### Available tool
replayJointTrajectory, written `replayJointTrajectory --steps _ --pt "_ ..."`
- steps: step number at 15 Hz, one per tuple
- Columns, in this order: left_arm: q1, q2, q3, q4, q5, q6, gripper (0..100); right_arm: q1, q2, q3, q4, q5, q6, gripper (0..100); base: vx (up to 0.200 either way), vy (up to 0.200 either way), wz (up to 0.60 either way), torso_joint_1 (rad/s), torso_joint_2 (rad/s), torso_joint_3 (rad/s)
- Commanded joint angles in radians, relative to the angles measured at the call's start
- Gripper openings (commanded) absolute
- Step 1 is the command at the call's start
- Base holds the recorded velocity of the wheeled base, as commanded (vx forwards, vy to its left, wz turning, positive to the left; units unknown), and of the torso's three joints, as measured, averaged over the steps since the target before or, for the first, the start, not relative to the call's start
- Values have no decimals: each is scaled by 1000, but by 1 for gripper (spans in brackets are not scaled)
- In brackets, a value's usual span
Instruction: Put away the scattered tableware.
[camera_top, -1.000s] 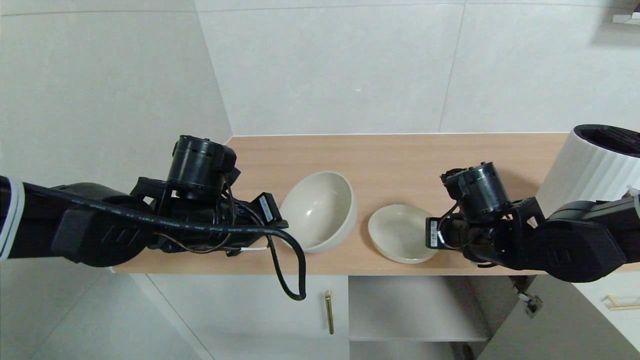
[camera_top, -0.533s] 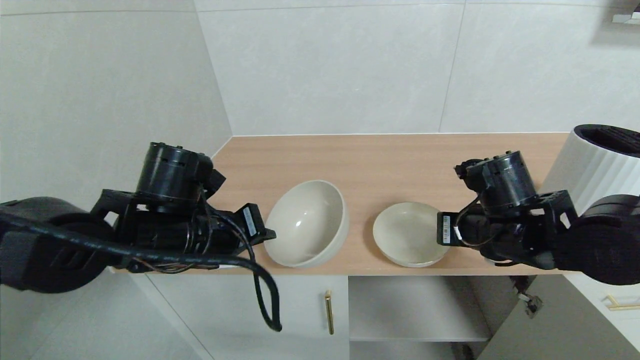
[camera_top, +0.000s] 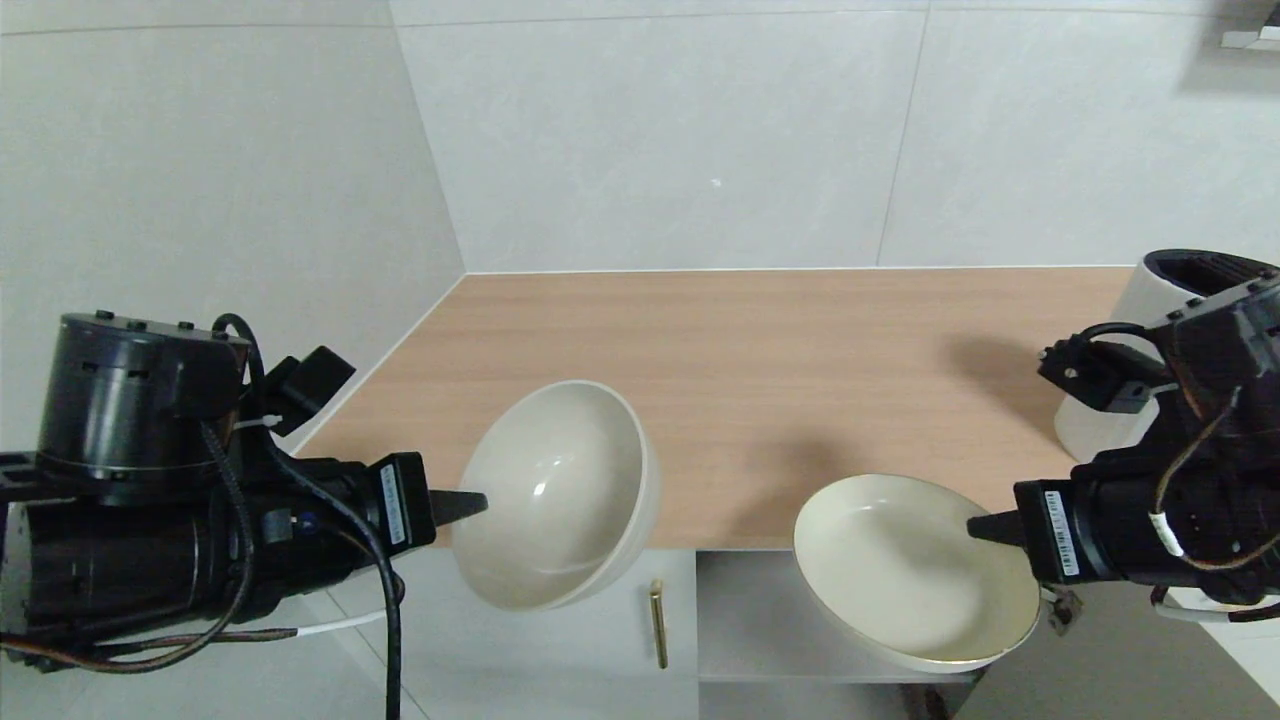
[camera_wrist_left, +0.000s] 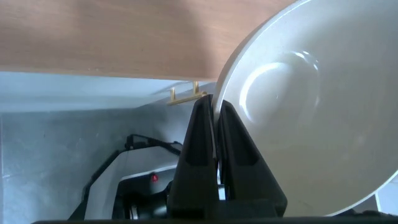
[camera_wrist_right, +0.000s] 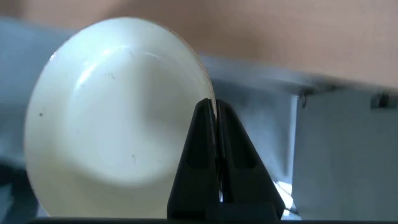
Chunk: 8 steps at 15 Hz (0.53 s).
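Note:
My left gripper (camera_top: 472, 503) is shut on the rim of a deep cream bowl (camera_top: 555, 495), holding it tilted in the air off the front edge of the wooden counter (camera_top: 740, 350). In the left wrist view the black fingers (camera_wrist_left: 202, 130) pinch the bowl (camera_wrist_left: 305, 106) rim. My right gripper (camera_top: 982, 527) is shut on the rim of a shallow cream plate (camera_top: 910, 570), held in the air in front of the counter, over the open cabinet. In the right wrist view the gripper (camera_wrist_right: 215, 118) clamps the plate (camera_wrist_right: 118, 118) edge.
A white ribbed container (camera_top: 1160, 340) stands on the counter at the far right, behind my right arm. Below the counter is a closed cabinet door with a brass handle (camera_top: 658, 625) and an open shelf compartment (camera_top: 760, 620). Tiled walls enclose the back and left.
Both arms have pulled back toward me and lifted the bowl and the plate off the counter; both pieces now hang in front of its edge.

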Motion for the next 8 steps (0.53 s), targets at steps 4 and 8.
replayJointTrajectory --steps 4,8 --pt "-1 4 2 -3 -2 0 0 3 -50 63 -53 -5 -67 0 0 0 0 0 0 0" --pt "-1 13 5 -5 -2 0 0 1 -41 79 -79 -3 -67 0 -150 0 0 5 2 3"
